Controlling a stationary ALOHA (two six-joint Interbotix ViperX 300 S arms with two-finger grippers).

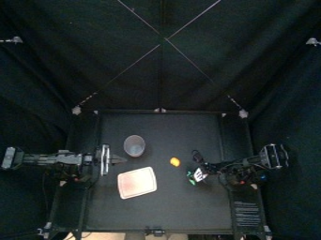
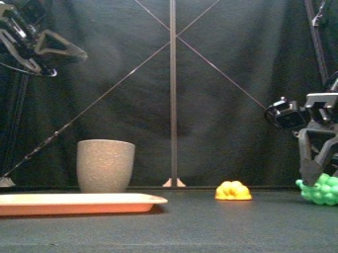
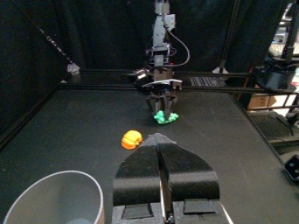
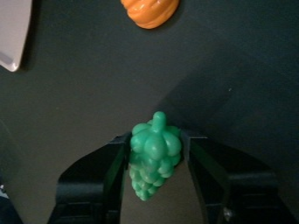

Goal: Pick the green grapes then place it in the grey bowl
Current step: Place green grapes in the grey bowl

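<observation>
We see the green grapes [image 4: 155, 162] low at the right side of the surface [image 1: 163, 211], inward from its right edge. The right gripper [image 4: 156, 138] has its fingers [image 4: 107, 168] closed against both flanks of the bunch. The bunch's long axis runs along the fingers, and its stem end points left toward the orange toy [image 1: 175, 161] a short way off. Between the grapes and the grey cup [image 1: 134, 144] we find bare surface, with only that toy along the way. The cup stands upright, left of centre, its mouth unobstructed. The pink tray [image 1: 135, 183] lies nearer us than the cup. The left gripper [image 3: 163, 162] hangs high at the left, fingers pressed together and empty.
</observation>
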